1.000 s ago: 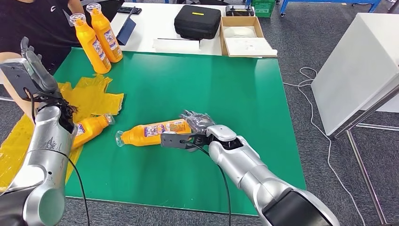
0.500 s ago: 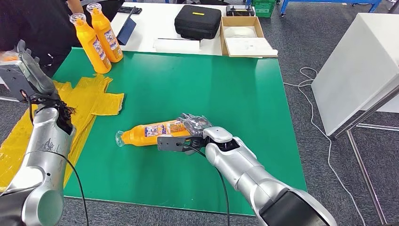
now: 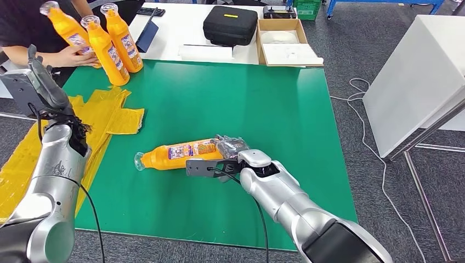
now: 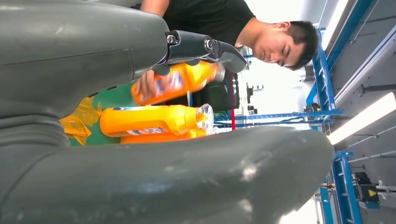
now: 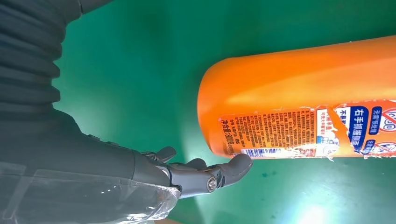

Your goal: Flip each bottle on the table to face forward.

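Note:
An orange bottle (image 3: 178, 153) lies on its side in the middle of the green table (image 3: 263, 104), cap toward my left, label (image 5: 299, 130) up. My right hand (image 3: 230, 147) is at its base with fingers spread; one fingertip (image 5: 236, 167) touches the base's edge, and nothing is gripped. Two more orange bottles (image 3: 104, 49) (image 3: 123, 38) stand upright at the back left. A person's hand (image 3: 68, 56) holds a third bottle (image 3: 63, 24) beside them, seen also in the left wrist view as that bottle (image 4: 180, 80). My left hand (image 3: 46, 87) is raised at the left edge, open and empty.
Crumpled yellow plastic bags (image 3: 104, 115) lie along the table's left side. Behind it a white table (image 3: 175, 33) carries a black case (image 3: 230, 24), a cardboard box (image 3: 285, 41) and a dark tablet (image 3: 147, 35). A white cabinet (image 3: 422, 71) stands to the right.
The second bottle that lay at the left is gone from the table; a person now holds a third bottle at the back left. My right hand has barely shifted at the bottle's base.

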Motion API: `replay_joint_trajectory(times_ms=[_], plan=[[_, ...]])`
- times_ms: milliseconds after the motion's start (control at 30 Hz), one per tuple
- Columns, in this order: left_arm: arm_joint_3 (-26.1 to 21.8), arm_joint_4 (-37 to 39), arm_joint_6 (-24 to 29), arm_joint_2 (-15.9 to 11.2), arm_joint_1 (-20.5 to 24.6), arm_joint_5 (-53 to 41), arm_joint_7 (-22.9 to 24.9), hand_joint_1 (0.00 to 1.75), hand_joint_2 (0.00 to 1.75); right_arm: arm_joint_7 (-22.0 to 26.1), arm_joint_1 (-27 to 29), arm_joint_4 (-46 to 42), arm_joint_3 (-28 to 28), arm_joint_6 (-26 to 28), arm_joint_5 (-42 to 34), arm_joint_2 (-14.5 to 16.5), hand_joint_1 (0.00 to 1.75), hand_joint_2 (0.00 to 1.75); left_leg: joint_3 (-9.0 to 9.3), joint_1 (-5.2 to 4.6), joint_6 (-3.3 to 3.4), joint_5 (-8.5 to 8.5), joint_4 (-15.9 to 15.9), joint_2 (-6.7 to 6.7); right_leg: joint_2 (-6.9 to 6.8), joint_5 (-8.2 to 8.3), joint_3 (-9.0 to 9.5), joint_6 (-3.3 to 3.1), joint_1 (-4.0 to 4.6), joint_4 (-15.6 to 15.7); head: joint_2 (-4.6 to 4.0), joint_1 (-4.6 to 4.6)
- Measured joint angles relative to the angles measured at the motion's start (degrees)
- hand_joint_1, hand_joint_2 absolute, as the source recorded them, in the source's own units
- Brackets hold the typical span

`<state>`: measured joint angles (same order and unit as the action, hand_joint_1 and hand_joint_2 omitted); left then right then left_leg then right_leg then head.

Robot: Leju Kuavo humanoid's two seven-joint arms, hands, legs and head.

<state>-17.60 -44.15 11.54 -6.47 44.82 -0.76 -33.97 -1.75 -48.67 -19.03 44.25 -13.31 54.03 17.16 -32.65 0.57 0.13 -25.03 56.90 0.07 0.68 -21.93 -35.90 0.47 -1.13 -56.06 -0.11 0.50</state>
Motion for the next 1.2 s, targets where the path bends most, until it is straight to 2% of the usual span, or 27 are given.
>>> replay_joint_trajectory(times_ms=[433, 600, 933, 1200], plan=[[0.87, -0.02, -0.80, 0.02, -0.38, 1.76, -0.75, 0.00, 0.00, -2.99, -0.19, 1.04, 0.04, 0.55, 0.05, 0.01, 0.00, 1.75, -0.01, 0.00, 0.00, 0.00, 0.00, 0.00, 0.00, 0.00, 0.00, 0.00, 0.00, 0.00, 0.00, 0.00], [0.89, -0.03, -1.57, -0.35, -1.45, 2.79, -1.38, 0.00, 0.00, -3.33, 0.23, 1.42, 0.03, 2.11, 0.33, -0.03, 0.00, 1.75, 0.00, 0.00, 0.00, 0.00, 0.00, 0.00, 0.00, 0.00, 0.00, 0.00, 0.00, 0.01, 0.00, 0.00], [2.34, -2.86, -2.11, -0.31, -4.23, 4.88, 0.49, 0.00, 0.00, -3.60, 2.42, 1.31, -0.01, 5.41, 1.18, -0.81, 0.00, 1.75, 0.02, -0.02, 0.00, 0.00, 0.00, -0.01, 0.00, 0.00, 0.04, 0.00, -0.02, 0.01, 0.00, 0.00], [3.00, -5.47, -1.62, -0.33, -7.02, 6.21, 0.35, 0.00, 0.00, -3.50, 2.64, 0.73, -0.01, 5.14, 1.91, -0.50, 0.00, 1.75, 0.03, -0.01, 0.00, 0.00, -0.01, 0.02, 0.00, 0.00, 0.04, 0.00, -0.01, 0.01, 0.00, -0.01]])
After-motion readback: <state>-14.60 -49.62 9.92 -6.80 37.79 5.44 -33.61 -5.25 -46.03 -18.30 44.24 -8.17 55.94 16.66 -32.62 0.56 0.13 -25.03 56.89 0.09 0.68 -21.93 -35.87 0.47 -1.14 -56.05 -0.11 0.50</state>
